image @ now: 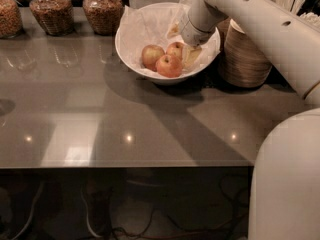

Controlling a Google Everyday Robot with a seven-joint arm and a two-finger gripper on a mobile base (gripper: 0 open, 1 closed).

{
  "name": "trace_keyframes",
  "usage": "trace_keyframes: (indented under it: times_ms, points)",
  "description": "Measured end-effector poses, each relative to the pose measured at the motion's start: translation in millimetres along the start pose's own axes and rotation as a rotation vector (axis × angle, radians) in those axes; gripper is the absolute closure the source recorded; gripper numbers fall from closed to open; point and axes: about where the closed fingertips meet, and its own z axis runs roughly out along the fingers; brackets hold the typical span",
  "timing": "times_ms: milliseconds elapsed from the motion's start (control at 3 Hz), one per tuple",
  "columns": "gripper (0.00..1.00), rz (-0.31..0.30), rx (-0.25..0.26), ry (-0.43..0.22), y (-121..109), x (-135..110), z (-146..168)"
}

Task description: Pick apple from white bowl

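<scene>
apple [176, 49]: light red-orange, pale yellowish sheen
white bowl [165, 79]: white; crinkled white paper lining
gripper [192, 58]: pale cream, inside the white bowl beside the apple
table [100, 119]: glossy grey-brown
stacked bowls [245, 59]: beige

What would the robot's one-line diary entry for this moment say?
step: reach | pincer: down in white bowl, beside apple | apple: resting in bowl | also in bowl: duller apple, redder apple
</scene>
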Motion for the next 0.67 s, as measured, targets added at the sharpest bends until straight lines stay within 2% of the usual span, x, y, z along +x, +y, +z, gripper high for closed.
trace_keyframes:
  times_ms: [667]
  points:
    - [0.44,0.000,-0.017,-0.012,1.2,-3.5,7.4]
